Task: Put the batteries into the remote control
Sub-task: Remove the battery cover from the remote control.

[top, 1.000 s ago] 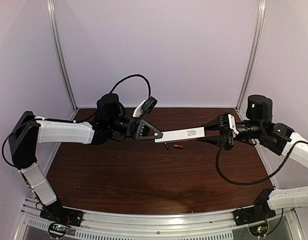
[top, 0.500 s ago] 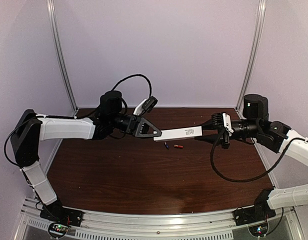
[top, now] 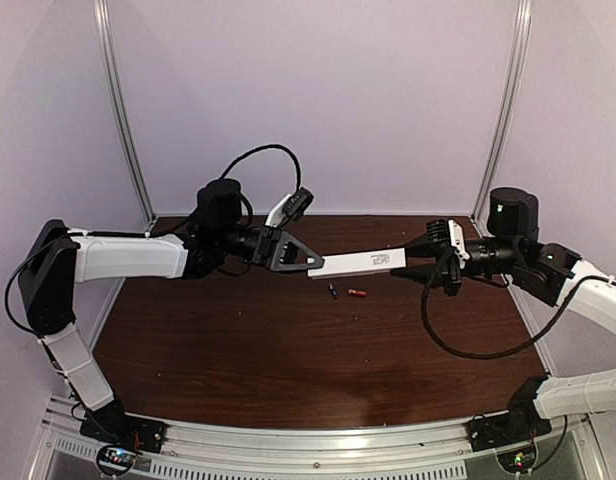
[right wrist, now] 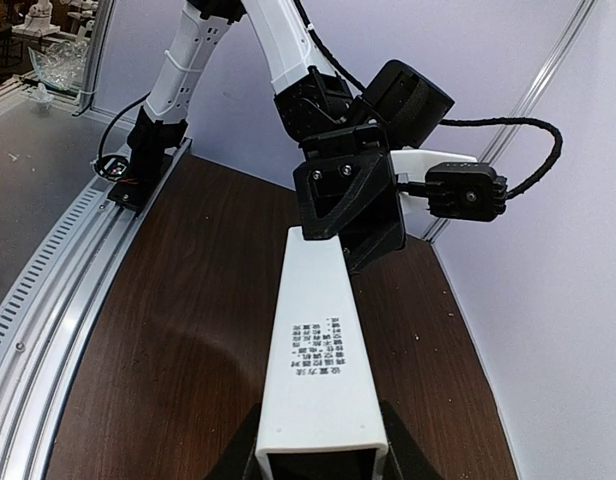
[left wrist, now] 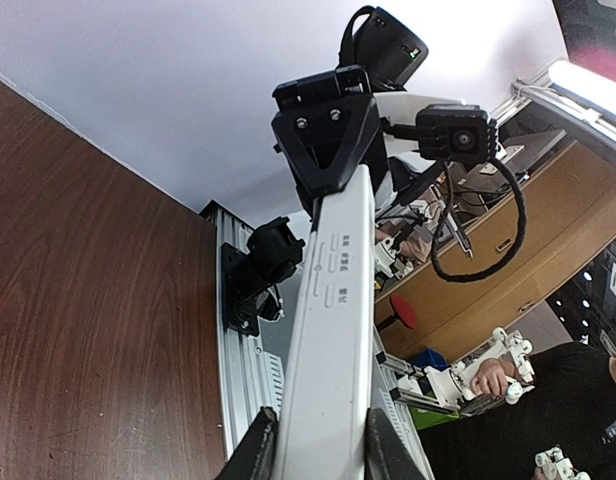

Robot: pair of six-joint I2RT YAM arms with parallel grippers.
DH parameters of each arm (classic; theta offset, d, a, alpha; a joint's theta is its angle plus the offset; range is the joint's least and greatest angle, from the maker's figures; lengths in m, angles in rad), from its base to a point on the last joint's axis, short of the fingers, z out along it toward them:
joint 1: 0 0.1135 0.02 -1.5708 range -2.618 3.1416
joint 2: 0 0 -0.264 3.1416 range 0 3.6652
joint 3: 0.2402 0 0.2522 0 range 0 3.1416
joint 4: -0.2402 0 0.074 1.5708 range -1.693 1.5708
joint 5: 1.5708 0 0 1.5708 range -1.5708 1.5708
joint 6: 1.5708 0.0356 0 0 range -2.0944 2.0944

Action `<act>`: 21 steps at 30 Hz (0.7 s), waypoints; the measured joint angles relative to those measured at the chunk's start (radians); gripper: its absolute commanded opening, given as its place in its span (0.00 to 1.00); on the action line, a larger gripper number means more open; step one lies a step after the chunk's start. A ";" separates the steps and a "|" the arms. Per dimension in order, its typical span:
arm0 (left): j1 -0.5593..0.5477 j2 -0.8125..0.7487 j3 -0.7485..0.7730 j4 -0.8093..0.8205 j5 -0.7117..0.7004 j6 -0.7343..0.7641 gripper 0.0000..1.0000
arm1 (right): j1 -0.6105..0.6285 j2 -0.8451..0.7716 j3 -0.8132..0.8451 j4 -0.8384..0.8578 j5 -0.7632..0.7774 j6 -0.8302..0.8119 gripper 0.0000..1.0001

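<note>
Remote ctrl: smooth white plastic, matt. Table: dark wood-grain, slight sheen.

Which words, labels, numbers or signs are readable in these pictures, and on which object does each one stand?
On the remote control: a few short lines of black print on its white face, seemingly Chinese characters, too small and blurred to read.
Nothing else in view carries readable text.

Top external looks down from above and behind; each wrist camera sights closely along the remote control between its jaws, facing the other; all share it
</note>
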 measured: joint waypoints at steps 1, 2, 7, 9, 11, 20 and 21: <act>0.000 -0.003 0.000 0.000 -0.005 0.000 0.10 | -0.003 0.000 -0.003 0.009 -0.005 0.005 0.00; 0.000 -0.005 -0.001 0.000 -0.008 0.000 0.13 | -0.005 0.000 -0.004 0.014 -0.008 0.010 0.00; 0.000 -0.006 -0.005 0.003 -0.014 -0.006 0.26 | -0.011 0.000 -0.014 0.032 -0.018 0.023 0.00; 0.000 -0.006 -0.007 0.003 -0.016 -0.008 0.35 | -0.014 0.000 -0.019 0.037 -0.021 0.027 0.00; -0.001 -0.006 -0.008 0.003 -0.028 -0.007 0.45 | -0.017 0.000 -0.023 0.045 -0.020 0.040 0.00; -0.019 -0.006 -0.019 -0.014 -0.054 0.023 0.66 | -0.030 0.000 -0.023 0.087 -0.013 0.089 0.00; -0.018 -0.006 -0.010 -0.040 -0.055 0.036 0.69 | -0.030 0.000 -0.023 0.084 -0.020 0.089 0.00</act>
